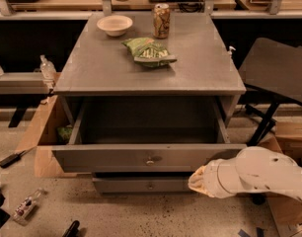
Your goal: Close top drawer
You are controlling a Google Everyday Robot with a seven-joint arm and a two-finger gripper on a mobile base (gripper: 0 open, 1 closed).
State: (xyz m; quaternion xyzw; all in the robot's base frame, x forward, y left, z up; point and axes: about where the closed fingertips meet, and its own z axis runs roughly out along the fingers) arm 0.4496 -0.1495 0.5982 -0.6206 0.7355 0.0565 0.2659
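Note:
The top drawer (116,158) is a wide grey box pulled partway out of the grey cabinet (151,75). Its inside is dark, and its flat front carries a small round metal knob (151,160). My gripper (199,180) is at the end of the white arm (259,174), which comes in from the lower right. It is low, just below and in front of the right end of the drawer front. A lower grey drawer (141,184) with a similar knob shows beneath.
On the cabinet top are a white bowl (114,24), a can (161,20) and a green chip bag (148,52). A cardboard box (42,142) stands at the left and a black chair (279,73) at the right. Small clutter lies on the floor (25,206).

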